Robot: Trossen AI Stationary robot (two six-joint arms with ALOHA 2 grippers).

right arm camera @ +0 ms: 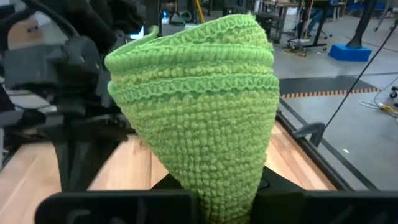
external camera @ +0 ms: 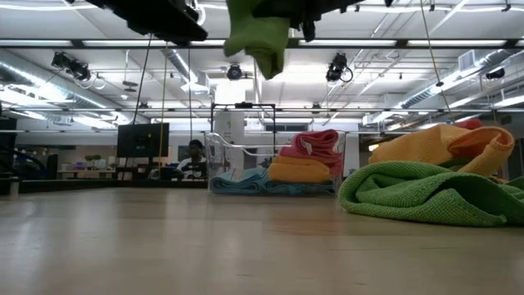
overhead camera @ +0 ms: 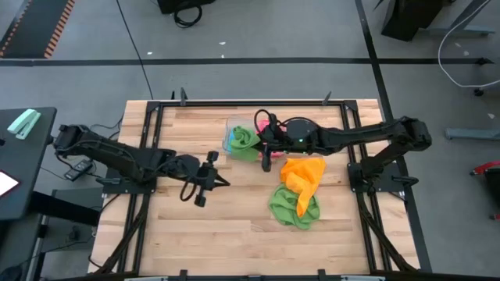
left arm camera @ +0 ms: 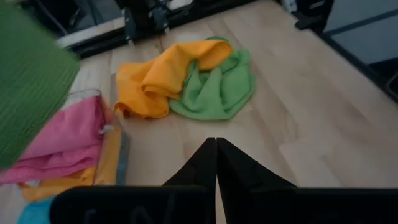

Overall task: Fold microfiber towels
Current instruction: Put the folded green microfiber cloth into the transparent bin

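My right gripper (overhead camera: 264, 152) reaches in from the table's right and is shut on a folded green microfiber towel (overhead camera: 244, 141), held in the air over the clear tray (overhead camera: 229, 125). In the low view this towel (external camera: 258, 37) hangs high above the tray (external camera: 214, 160), where blue, orange and pink folded towels (external camera: 303, 164) lie stacked. A crumpled orange towel (overhead camera: 303, 176) lies partly on a crumpled green one (overhead camera: 294, 208) on the table's right half. My left gripper (overhead camera: 221, 182) is shut and holds nothing, above the table's middle, left of the tray. My right gripper pinches the folded green towel between its two fingers at the narrow bunched end (right arm camera: 217, 183). Several stacked layers with stitched edges (right arm camera: 193, 84) fan out from there. The fingers come nearly level from the table's right. The towel is lifted clear and sags below the gripper.
Black frame rails (overhead camera: 234, 104) run along the table's far edge and both sides. Bare wood (overhead camera: 195, 234) lies in front of my left gripper and along the near edge. Beyond the table, a person (external camera: 195, 156) sits far back in the room.
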